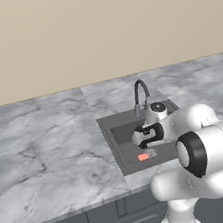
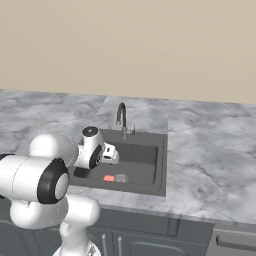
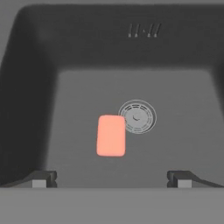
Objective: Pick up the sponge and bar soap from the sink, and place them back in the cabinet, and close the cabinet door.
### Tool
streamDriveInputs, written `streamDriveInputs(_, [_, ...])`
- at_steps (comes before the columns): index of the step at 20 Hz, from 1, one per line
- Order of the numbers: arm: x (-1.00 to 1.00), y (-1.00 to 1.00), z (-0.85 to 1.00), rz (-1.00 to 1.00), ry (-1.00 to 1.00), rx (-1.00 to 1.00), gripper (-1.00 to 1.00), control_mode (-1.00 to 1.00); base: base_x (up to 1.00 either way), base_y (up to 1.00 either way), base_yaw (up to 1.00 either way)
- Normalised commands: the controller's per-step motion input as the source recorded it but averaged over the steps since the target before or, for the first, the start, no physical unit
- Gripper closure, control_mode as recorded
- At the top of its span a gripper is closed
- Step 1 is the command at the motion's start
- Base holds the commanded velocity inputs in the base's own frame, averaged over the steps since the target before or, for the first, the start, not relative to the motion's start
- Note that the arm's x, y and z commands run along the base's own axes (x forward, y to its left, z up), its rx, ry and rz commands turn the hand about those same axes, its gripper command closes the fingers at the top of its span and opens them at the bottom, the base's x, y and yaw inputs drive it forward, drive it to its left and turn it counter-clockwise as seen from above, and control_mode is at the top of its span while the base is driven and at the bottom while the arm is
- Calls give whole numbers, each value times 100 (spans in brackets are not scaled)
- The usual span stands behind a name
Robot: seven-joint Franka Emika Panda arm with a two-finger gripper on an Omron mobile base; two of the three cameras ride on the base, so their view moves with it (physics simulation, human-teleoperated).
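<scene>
A small flat pink-orange bar soap (image 3: pixel 111 135) lies on the floor of the dark grey sink (image 3: pixel 30 109). In the hand view it sits lengthwise, just beside the round metal drain (image 3: pixel 137 117), with its upper corner almost touching the drain's rim; whether they actually touch cannot be told. From the left base view the bar soap (image 1: pixel 143 156) lies near the front wall of the sink (image 1: pixel 113 143), close to the basin's front edge, with the drain (image 1: pixel 151 152) just past it. The right base view shows the same pair: the bar soap (image 2: pixel 109 178) at the front of the sink (image 2: pixel 159 165), the drain (image 2: pixel 121 177) right beside it.

The sink is a rectangular basin recessed into a grey marble counter (image 1: pixel 42 144). A curved metal faucet (image 1: pixel 140 95) rises from the sink's back edge, arching forward over the basin. On the far wall of the sink, in the hand view, there is a short row of overflow slots (image 3: pixel 144 30).

The gripper (image 3: pixel 111 178) hangs over the basin, looking down at the soap. Its two dark fingertips (image 3: pixel 43 178) stand spread wide apart, one near each lower corner of the hand view, with nothing between them; the soap lies below the gap, about midway between the fingers. The white arm (image 1: pixel 209 144) reaches from the base over the front edge of the counter. Below the counter are grey base cabinets (image 2: pixel 150 225). A plain beige wall (image 1: pixel 96 30) runs behind the counter.
</scene>
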Motion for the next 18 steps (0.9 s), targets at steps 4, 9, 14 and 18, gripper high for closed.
streamDriveInputs(4, [3, 0, -18, 0, 0, 0, -100, -100, 0, 0, 0])
streamDriveInputs(9, [5, 0, -17, 0, 0, 0, -100, -100, 0, 0, 0])
streamDriveInputs(14, [10, 0, -17, 0, 0, 0, -100, -100, 0, 0, 0])
streamDriveInputs(18, [10, 0, -16, 0, 0, 0, -100, -100, 0, 0, 0])
